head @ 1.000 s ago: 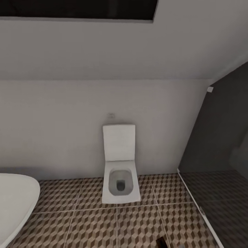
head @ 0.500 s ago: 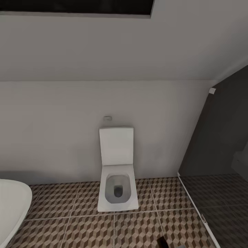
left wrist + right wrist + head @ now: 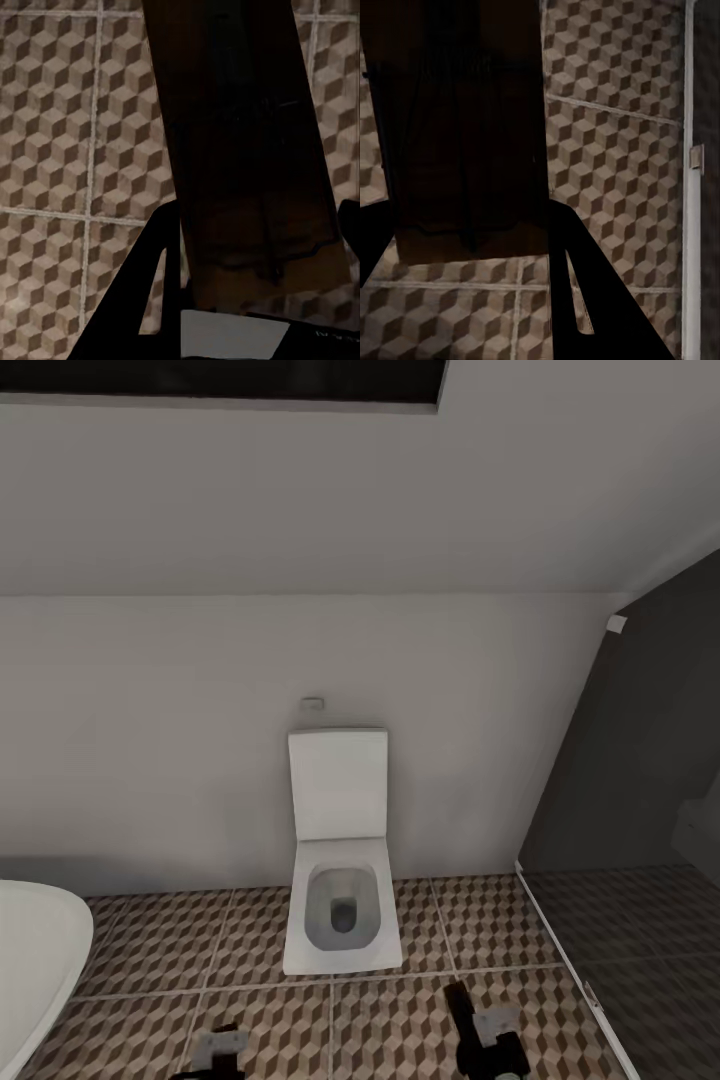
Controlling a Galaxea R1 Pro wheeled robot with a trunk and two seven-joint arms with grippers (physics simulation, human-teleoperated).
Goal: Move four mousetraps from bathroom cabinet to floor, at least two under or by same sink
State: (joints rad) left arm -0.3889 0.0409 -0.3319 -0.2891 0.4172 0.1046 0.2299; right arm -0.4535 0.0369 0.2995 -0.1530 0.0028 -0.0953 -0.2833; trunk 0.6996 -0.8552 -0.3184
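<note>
Above bathroom floor [image 3: 67, 150], each gripper clamps a mousetrap [image 3: 240, 135].

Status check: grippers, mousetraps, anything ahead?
Left gripper shut on a mousetrap. Right gripper shut on a second mousetrap. Both above the bathroom floor. Toilet ahead, bathtub left, no sink seen.

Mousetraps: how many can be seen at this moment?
2. One mousetrap is held in the left tool, one mousetrap in the right tool, both above the bathroom floor. Others may be out of frame.
</note>
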